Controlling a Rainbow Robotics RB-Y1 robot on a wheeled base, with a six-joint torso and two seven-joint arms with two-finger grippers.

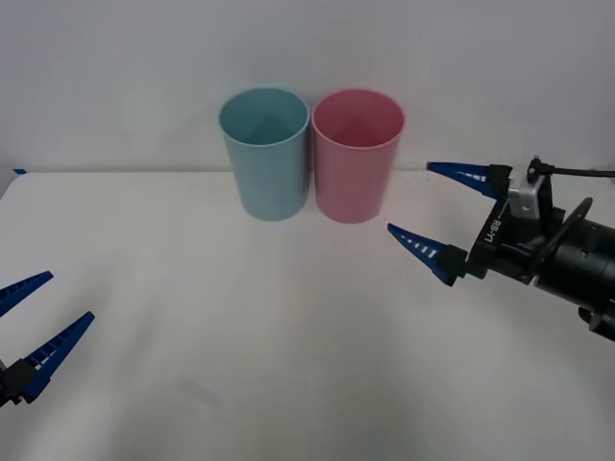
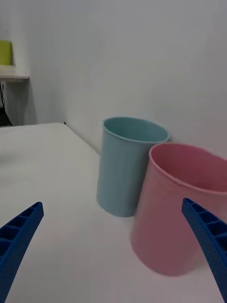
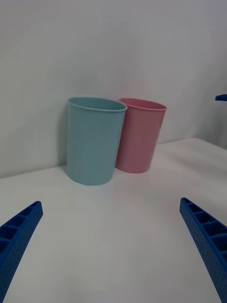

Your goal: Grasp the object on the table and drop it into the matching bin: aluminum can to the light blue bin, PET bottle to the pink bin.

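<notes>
A: Right hand (image 1: 440, 216)?
B: Spread wide, grasping nothing, hovering above the table (image 1: 288, 365) just right of the pink bin (image 1: 356, 154).
A: Left hand (image 1: 38, 322)?
B: Also spread, gripping nothing, low at the near left edge, well apart from both bins.
A: Bins?
B: Two, upright at the far edge: one blue bin (image 1: 265, 152), one pink, side by side, rims almost touching. Insides seen only partway down; contents impossible to tell.
A: Can?
B: Nowhere visible on the table or in either hand.

Bright even light, soft shadows, sharp focus
</notes>
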